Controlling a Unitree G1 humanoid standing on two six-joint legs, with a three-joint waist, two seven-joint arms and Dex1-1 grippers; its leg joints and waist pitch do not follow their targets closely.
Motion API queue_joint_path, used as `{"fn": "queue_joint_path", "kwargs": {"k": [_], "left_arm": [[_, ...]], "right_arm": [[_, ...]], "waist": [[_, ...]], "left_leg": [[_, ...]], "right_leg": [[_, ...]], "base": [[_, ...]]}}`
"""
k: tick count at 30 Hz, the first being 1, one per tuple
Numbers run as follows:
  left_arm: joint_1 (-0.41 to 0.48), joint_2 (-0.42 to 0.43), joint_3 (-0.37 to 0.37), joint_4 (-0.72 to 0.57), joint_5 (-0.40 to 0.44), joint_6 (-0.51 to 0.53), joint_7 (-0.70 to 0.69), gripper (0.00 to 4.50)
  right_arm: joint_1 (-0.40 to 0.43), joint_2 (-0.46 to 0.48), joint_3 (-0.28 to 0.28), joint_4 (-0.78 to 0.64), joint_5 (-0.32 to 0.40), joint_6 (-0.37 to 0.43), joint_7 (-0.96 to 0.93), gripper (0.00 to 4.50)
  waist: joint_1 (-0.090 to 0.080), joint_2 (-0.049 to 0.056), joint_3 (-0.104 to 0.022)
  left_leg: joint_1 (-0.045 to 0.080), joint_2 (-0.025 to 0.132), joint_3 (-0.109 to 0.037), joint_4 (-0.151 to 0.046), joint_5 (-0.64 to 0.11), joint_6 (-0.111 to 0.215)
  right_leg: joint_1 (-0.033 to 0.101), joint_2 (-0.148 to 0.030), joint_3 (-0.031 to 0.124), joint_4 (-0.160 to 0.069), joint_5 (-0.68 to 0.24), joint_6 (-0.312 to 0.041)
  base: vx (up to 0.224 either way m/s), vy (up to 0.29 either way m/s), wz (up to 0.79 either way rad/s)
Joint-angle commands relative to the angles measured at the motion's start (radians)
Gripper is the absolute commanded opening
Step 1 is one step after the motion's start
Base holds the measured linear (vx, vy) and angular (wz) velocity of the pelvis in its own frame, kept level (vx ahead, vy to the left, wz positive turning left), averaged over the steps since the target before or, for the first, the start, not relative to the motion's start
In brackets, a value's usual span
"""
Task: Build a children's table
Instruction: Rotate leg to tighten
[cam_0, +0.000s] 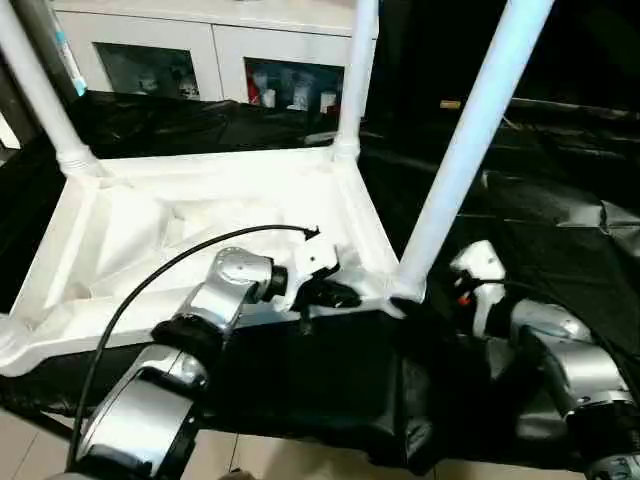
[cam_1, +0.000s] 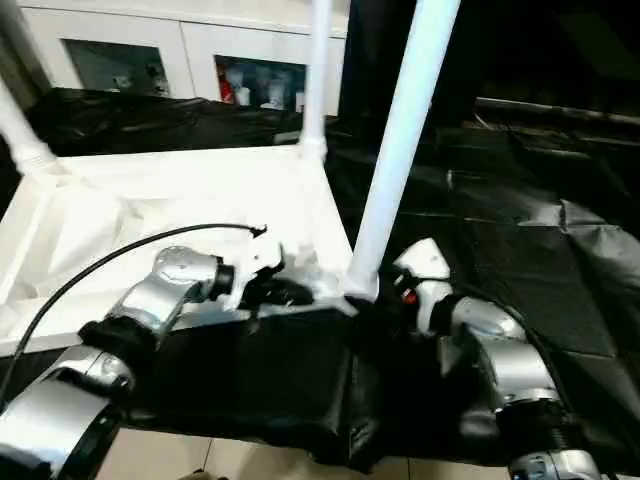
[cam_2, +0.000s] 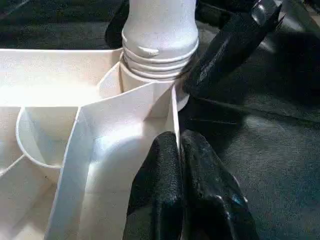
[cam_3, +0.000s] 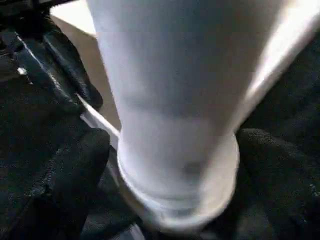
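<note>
Pressed together, the black fingers of the left gripper (cam_2: 181, 192) pinch the thin near rim of the upturned white plastic rectangular tabletop (cam_0: 150, 235), its ribbed underside facing up on a crinkled black plastic sheet (cam_0: 560, 215). Just beyond those fingertips, the nearest white tubular leg (cam_0: 470, 140) stands in its round corner socket, ridged at the flared base. Spread wide, the right gripper (cam_3: 175, 165) has a finger either side of that leg's base. No writing can be read.
</note>
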Motion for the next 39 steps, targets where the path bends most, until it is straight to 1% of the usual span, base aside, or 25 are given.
{"fn": "queue_joint_path", "kwargs": {"k": [1, 2, 4, 8, 9, 10, 11, 14, 18, 20, 22, 23, 24, 25, 27, 28, 29, 30, 31, 32, 33, 34, 36, 37, 39], "left_arm": [[0.023, -0.012, -0.016, -0.007, -0.019, 0.005, -0.035, 0.00], [0.027, -0.012, -0.016, -0.015, -0.017, 0.009, -0.039, 0.00], [0.030, -0.012, -0.015, -0.022, -0.015, 0.013, -0.043, 0.00], [0.036, -0.008, -0.019, -0.038, -0.018, 0.025, -0.046, 0.00], [0.037, -0.008, -0.020, -0.041, -0.018, 0.027, -0.046, 0.00], [0.040, -0.005, -0.022, -0.044, -0.017, 0.029, -0.047, 0.00], [0.041, -0.004, -0.023, -0.045, -0.017, 0.029, -0.047, 0.00], [0.043, -0.003, -0.025, -0.051, -0.015, 0.034, -0.046, 0.00], [0.045, 0.002, -0.035, -0.055, 0.001, 0.044, -0.042, 0.00], [0.039, 0.001, -0.042, -0.045, 0.020, 0.051, -0.013, 0.00], [0.023, -0.012, -0.039, -0.017, 0.034, 0.058, 0.041, 0.00], [0.012, -0.023, -0.036, 0.001, 0.042, 0.067, 0.075, 0.00], [-0.012, -0.044, -0.033, 0.037, 0.060, 0.077, 0.150, 0.00], [-0.024, -0.056, -0.032, 0.056, 0.072, 0.080, 0.193, 0.00], [-0.043, -0.075, -0.030, 0.082, 0.083, 0.092, 0.251, 0.00], [-0.050, -0.083, -0.029, 0.091, 0.086, 0.097, 0.273, 0.00], [-0.062, -0.098, -0.023, 0.106, 0.089, 0.110, 0.318, 0.00], [-0.076, -0.117, -0.016, 0.123, 0.089, 0.126, 0.362, 0.00], [-0.090, -0.138, -0.012, 0.140, 0.093, 0.140, 0.410, 0.00], [-0.102, -0.154, -0.010, 0.155, 0.097, 0.148, 0.443, 0.00], [-0.107, -0.162, -0.011, 0.162, 0.101, 0.149, 0.453, 0.00], [-0.109, -0.165, -0.012, 0.167, 0.103, 0.147, 0.456, 0.00], [-0.115, -0.171, -0.013, 0.179, 0.107, 0.137, 0.456, 0.00], [-0.116, -0.171, -0.014, 0.185, 0.109, 0.129, 0.451, 0.00], [-0.115, -0.170, -0.015, 0.186, 0.110, 0.127, 0.448, 0.00]], "right_arm": [[-0.015, 0.000, 0.002, -0.014, -0.002, 0.009, 0.013, 4.20], [-0.018, 0.004, 0.003, -0.007, -0.005, 0.010, 0.019, 4.20], [-0.020, 0.007, 0.004, -0.001, -0.004, 0.011, 0.025, 4.08], [-0.023, 0.008, 0.003, 0.002, 0.008, 0.015, 0.041, 3.64], [-0.023, 0.008, 0.003, 0.002, 0.010, 0.015, 0.043, 3.54], [-0.022, 0.007, 0.003, 0.000, 0.012, 0.016, 0.047, 3.54], [-0.021, 0.008, 0.002, -0.001, 0.013, 0.017, 0.048, 3.37], [-0.016, 0.009, 0.000, -0.007, 0.016, 0.020, 0.054, 3.13], [-0.007, 0.027, -0.013, -0.008, 0.025, 0.027, 0.034, 3.01], [-0.011, 0.056, -0.034, 0.018, 0.015, 0.022, -0.038, 2.99], [-0.029, 0.095, -0.061, 0.077, -0.013, 0.019, -0.163, 2.97], [-0.035, 0.116, -0.070, 0.106, -0.034, 0.002, -0.232, 2.97], [-0.046, 0.157, -0.093, 0.154, -0.053, -0.013, -0.351, 2.96], [-0.052, 0.179, -0.108, 0.176, -0.057, -0.014, -0.410, 2.95], [-0.060, 0.215, -0.132, 0.196, -0.056, -0.010, -0.496, 2.88], [-0.062, 0.228, -0.141, 0.202, -0.055, -0.009, -0.526, 2.81], [-0.067, 0.252, -0.158, 0.210, -0.051, -0.004, -0.573, 2.78], [-0.074, 0.282, -0.174, 0.220, -0.050, -0.004, -0.629, 2.78], [-0.081, 0.315, -0.181, 0.227, -0.055, 0.002, -0.684, 2.76], [-0.089, 0.340, -0.181, 0.234, -0.063, 0.003, -0.727, 2.76], [-0.094, 0.353, -0.167, 0.237, -0.082, -0.004, -0.751, 2.76], [-0.096, 0.358, -0.159, 0.239, -0.092, -0.012, -0.757, 2.76], [-0.095, 0.375, -0.143, 0.235, -0.101, -0.038, -0.745, 2.76], [-0.087, 0.386, -0.134, 0.217, -0.097, -0.056, -0.721, 3.11], [-0.084, 0.387, -0.132, 0.209, -0.094, -0.058, -0.713, 3.45]], "waist": [[0.002, -0.016, -0.054], [0.002, -0.018, -0.053], [0.001, -0.018, -0.055], [0.002, -0.020, -0.056], [0.003, -0.019, -0.056], [0.003, -0.019, -0.056], [0.002, -0.018, -0.056], [0.002, -0.019, -0.056], [0.001, -0.018, -0.057], [-0.002, -0.018, -0.056], [-0.006, -0.016, -0.053], [-0.009, -0.017, -0.050], [-0.013, -0.011, -0.046], [-0.018, -0.013, -0.044], [-0.018, -0.014, -0.043], [-0.018, -0.014, -0.045], [-0.018, -0.013, -0.045], [-0.019, -0.007, -0.046], [-0.022, -0.010, -0.047], [-0.021, -0.005, -0.047], [-0.024, -0.010, -0.050], [-0.023, -0.013, -0.050], [-0.022, -0.013, -0.051], [-0.022, -0.009, -0.051], [-0.021, -0.010, -0.051]], "left_leg": [[0.005, 0.064, -0.023, -0.050, -0.125, 0.104], [0.005, 0.064, -0.023, -0.051, -0.127, 0.103], [0.004, 0.063, -0.023, -0.050, -0.114, 0.103], [0.003, 0.061, -0.023, -0.048, -0.101, 0.111], [0.002, 0.061, -0.023, -0.047, -0.099, 0.111], [0.002, 0.061, -0.023, -0.047, -0.097, 0.112], [0.003, 0.061, -0.022, -0.047, -0.098, 0.112], [0.002, 0.060, -0.023, -0.047, -0.106, 0.108], [0.003, 0.061, -0.023, -0.047, -0.098, 0.108], [0.003, 0.060, -0.023, -0.047, -0.101, 0.107], [0.005, 0.060, -0.024, -0.050, -0.130, 0.087], [0.006, 0.058, -0.026, -0.054, -0.161, 0.066], [0.012, 0.060, -0.028, -0.057, -0.201, 0.039], [0.015, 0.058, -0.030, -0.060, -0.237, 0.014], [0.020, 0.059, -0.034, -0.063, -0.274, -0.004], [0.018, 0.061, -0.036, -0.065, -0.277, -0.009], [0.018, 0.062, -0.037, -0.066, -0.277, -0.011], [0.018, 0.063, -0.037, -0.067, -0.276, -0.016], [0.018, 0.063, -0.036, -0.068, -0.283, -0.020], [0.019, 0.064, -0.038, -0.069, -0.289, -0.027], [0.018, 0.061, -0.037, -0.068, -0.284, -0.029], [0.016, 0.058, -0.035, -0.066, -0.273, -0.021], [0.014, 0.056, -0.033, -0.063, -0.257, -0.003], [0.012, 0.057, -0.032, -0.063, -0.246, 0.003], [0.011, 0.056, -0.032, -0.063, -0.235, 0.009]], "right_leg": [[0.047, -0.085, 0.052, -0.065, -0.095, -0.242], [0.047, -0.085, 0.052, -0.066, -0.097, -0.241], [0.048, -0.085, 0.052, -0.063, -0.086, -0.238], [0.049, -0.085, 0.052, -0.062, -0.067, -0.237], [0.050, -0.085, 0.052, -0.061, -0.069, -0.236], [0.050, -0.085, 0.052, -0.061, -0.067, -0.236], [0.049, -0.084, 0.051, -0.062, -0.067, -0.237], [0.050, -0.084, 0.051, -0.063, -0.085, -0.232], [0.049, -0.084, 0.052, -0.060, -0.067, -0.238], [0.047, -0.085, 0.052, -0.061, -0.071, -0.238], [0.043, -0.087, 0.052, -0.068, -0.125, -0.231], [0.043, -0.088, 0.052, -0.076, -0.188, -0.217], [0.036, -0.088, 0.053, -0.084, -0.264, -0.200], [0.033, -0.086, 0.053, -0.090, -0.331, -0.182], [0.030, -0.088, 0.054, -0.098, -0.399, -0.158], [0.031, -0.089, 0.056, -0.097, -0.396, -0.150], [0.031, -0.088, 0.056, -0.096, -0.381, -0.151], [0.029, -0.087, 0.057, -0.091, -0.337, -0.160], [0.027, -0.085, 0.058, -0.090, -0.307, -0.169], [0.027, -0.086, 0.058, -0.088, -0.296, -0.174], [0.029, -0.084, 0.058, -0.087, -0.269, -0.178], [0.033, -0.086, 0.059, -0.086, -0.248, -0.180], [0.034, -0.085, 0.059, -0.086, -0.228, -0.179], [0.036, -0.085, 0.060, -0.085, -0.207, -0.181], [0.038, -0.084, 0.060, -0.083, -0.185, -0.185]], "base": [[0.000, 0.000, 0.00], [0.000, 0.000, 0.00], [0.000, 0.000, 0.00], [0.000, 0.000, 0.00], [0.000, 0.000, 0.00], [0.000, 0.000, 0.00], [0.000, 0.000, 0.00], [0.000, 0.000, 0.00], [0.000, 0.000, 0.00], [0.000, 0.000, 0.00], [0.000, 0.000, 0.00], [0.000, 0.000, 0.00], [0.000, 0.000, 0.00], [0.000, 0.000, 0.00], [0.000, 0.000, 0.00], [0.000, 0.000, 0.00], [0.000, 0.000, 0.00], [0.000, 0.000, 0.00], [0.000, 0.000, 0.00], [0.000, 0.000, 0.00], [0.000, 0.000, 0.00], [0.000, 0.000, 0.00], [0.000, 0.000, 0.00], [0.000, 0.000, 0.00], [0.000, 0.000, 0.00]]}}
